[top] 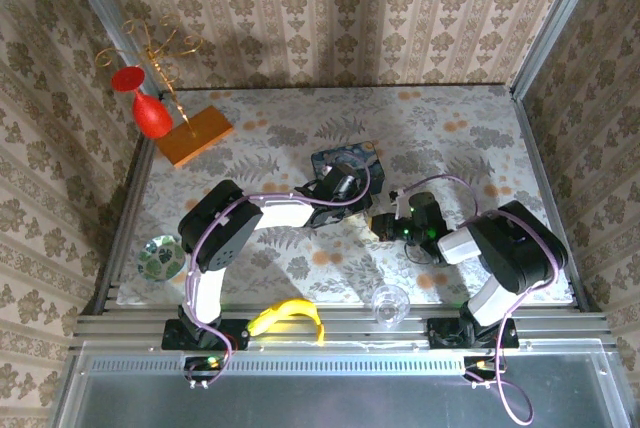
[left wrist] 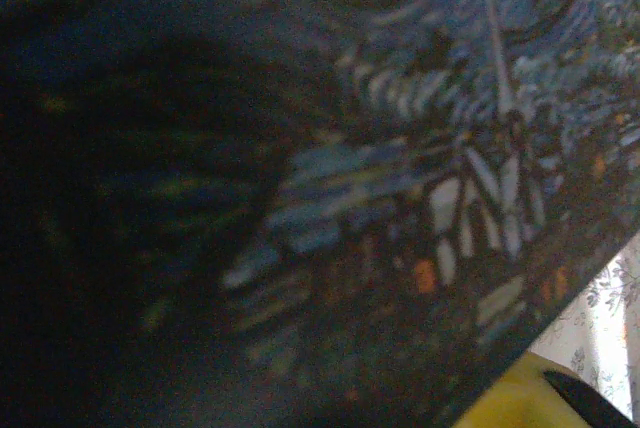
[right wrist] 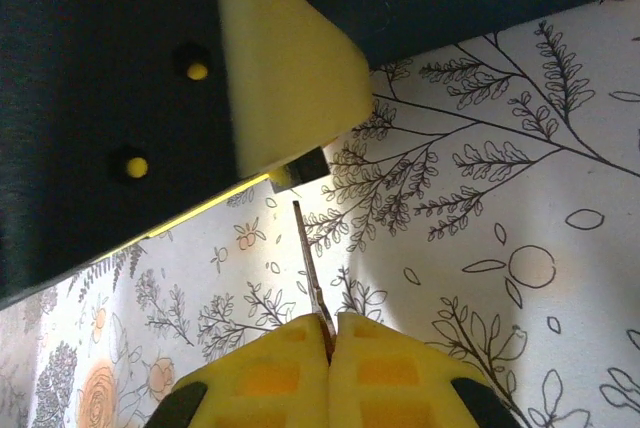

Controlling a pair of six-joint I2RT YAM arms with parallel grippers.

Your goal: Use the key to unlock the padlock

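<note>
Top view: the left pincer (top: 347, 186) lies over the blue tin (top: 330, 159) and covers its near half; jaw gap unreadable. Dark lump (top: 383, 224) just right of the tin: the right pincer.
Left wrist: tin paintwork out of focus, one side lost in shadow. Yellow pad (left wrist: 505, 406) below the tin, cropped by the frame edge.
Right wrist: key (right wrist: 308, 253) seen edge-on, its head buried between the pressed-together pads of the right pincer (right wrist: 330, 338), themselves cropped.

Tin (top: 342, 159) blocks centre, far table (top: 450, 113) seemingly open
</note>
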